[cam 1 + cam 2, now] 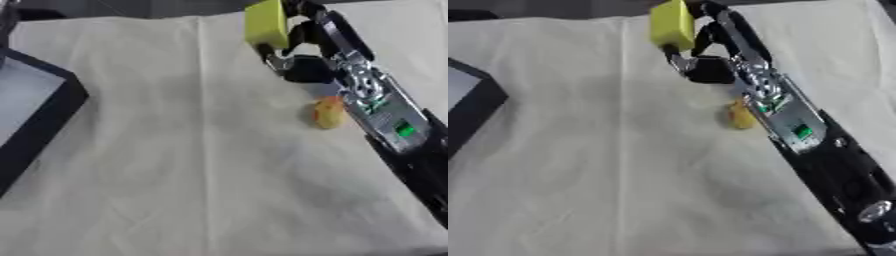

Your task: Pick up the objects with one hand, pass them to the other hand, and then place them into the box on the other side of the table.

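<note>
My right hand (302, 42) reaches in from the lower right to the far middle of the table, fingers curled round a yellow block (266, 23) that it holds above the cloth. A small yellow-orange object (328, 113) lies on the cloth just beside and partly under my right forearm (789, 120). The black box (35, 107) with a pale inside sits at the left edge, far from the hand. A bit of my left hand shows at the top left edge of the left eye view.
A cream cloth (192, 165) with a lengthwise fold covers the table. Its far edge runs along the top, with dark floor beyond. My right arm crosses the right side of the table diagonally.
</note>
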`<state>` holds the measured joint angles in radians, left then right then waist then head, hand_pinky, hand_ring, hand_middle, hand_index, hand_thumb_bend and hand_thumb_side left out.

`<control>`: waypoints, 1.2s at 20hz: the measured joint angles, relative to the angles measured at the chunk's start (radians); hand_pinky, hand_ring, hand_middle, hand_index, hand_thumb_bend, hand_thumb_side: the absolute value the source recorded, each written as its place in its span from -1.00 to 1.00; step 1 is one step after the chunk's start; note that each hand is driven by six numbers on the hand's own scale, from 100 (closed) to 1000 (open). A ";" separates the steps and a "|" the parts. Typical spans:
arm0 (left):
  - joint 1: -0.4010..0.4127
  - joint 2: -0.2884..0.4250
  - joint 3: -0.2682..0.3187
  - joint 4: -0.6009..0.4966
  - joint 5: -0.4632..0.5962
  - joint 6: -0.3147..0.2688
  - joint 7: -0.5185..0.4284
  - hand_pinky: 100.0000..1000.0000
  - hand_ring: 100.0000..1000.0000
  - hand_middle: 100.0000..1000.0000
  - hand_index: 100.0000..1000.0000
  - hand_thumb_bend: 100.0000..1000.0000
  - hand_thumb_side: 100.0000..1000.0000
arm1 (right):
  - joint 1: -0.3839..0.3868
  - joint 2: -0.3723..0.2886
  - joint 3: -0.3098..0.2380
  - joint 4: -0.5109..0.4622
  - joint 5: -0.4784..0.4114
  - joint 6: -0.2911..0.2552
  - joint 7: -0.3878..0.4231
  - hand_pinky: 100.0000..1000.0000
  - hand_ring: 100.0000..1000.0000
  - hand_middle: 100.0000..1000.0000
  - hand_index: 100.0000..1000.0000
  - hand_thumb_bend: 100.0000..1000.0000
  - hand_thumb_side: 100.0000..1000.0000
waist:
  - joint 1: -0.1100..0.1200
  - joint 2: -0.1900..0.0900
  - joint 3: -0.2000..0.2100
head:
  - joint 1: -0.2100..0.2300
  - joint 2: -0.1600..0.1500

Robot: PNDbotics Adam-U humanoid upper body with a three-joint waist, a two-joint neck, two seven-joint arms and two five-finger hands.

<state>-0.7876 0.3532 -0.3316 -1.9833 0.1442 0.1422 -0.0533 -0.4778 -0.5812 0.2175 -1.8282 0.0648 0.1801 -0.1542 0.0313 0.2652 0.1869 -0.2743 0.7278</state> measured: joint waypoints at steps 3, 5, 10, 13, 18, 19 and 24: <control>-0.018 -0.004 -0.011 0.000 -0.024 0.033 -0.016 0.53 0.30 0.14 0.38 -1.00 0.17 | -0.006 0.020 0.017 0.009 0.010 -0.012 0.001 -0.10 -0.31 -0.20 -0.03 -0.76 -1.00 | 0.002 -0.001 0.000 | -0.001 0.003; -0.026 -0.005 -0.018 0.000 -0.042 0.056 -0.026 0.53 0.31 0.14 0.38 -1.00 0.16 | -0.006 0.025 0.025 0.011 0.015 -0.015 0.005 -0.10 -0.31 -0.20 -0.03 -0.75 -1.00 | 0.002 -0.002 0.002 | -0.003 0.009; -0.059 -0.022 -0.035 0.000 -0.062 0.083 -0.050 0.53 0.31 0.15 0.38 -1.00 0.12 | -0.006 0.032 0.045 0.032 0.028 -0.021 0.016 -0.11 -0.32 -0.20 -0.03 -0.75 -1.00 | 0.012 -0.007 0.016 | -0.012 0.010; -0.090 -0.030 -0.036 0.000 -0.061 0.075 -0.063 0.54 0.32 0.16 0.39 -1.00 0.06 | -0.006 0.037 0.057 0.050 0.028 -0.031 0.027 -0.12 -0.32 -0.21 -0.04 -0.75 -1.00 | 0.019 -0.010 0.027 | -0.022 0.010; -0.129 -0.037 -0.039 0.000 -0.058 0.054 -0.083 0.54 0.32 0.16 0.39 -1.00 0.05 | -0.006 0.053 0.076 0.082 0.027 -0.054 0.033 -0.12 -0.32 -0.21 -0.04 -0.75 -1.00 | 0.029 -0.011 0.040 | -0.035 0.010; -0.130 -0.039 -0.042 0.000 -0.059 0.057 -0.085 0.54 0.32 0.16 0.39 -1.00 0.06 | -0.006 0.057 0.080 0.084 0.027 -0.058 0.032 -0.12 -0.32 -0.21 -0.04 -0.75 -1.00 | 0.029 -0.011 0.040 | -0.036 0.010; -0.138 -0.039 -0.067 0.000 -0.098 0.122 -0.102 0.55 0.34 0.18 0.39 -1.00 0.06 | -0.008 0.076 0.101 0.078 0.026 -0.070 0.033 -0.11 -0.32 -0.20 -0.04 -0.76 -1.00 | 0.029 -0.011 0.045 | -0.036 0.010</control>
<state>-0.9256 0.3145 -0.3984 -1.9836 0.0463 0.2638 -0.1551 -0.4855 -0.5051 0.3189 -1.7505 0.0912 0.1099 -0.1211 0.0601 0.2539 0.2318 -0.3102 0.7377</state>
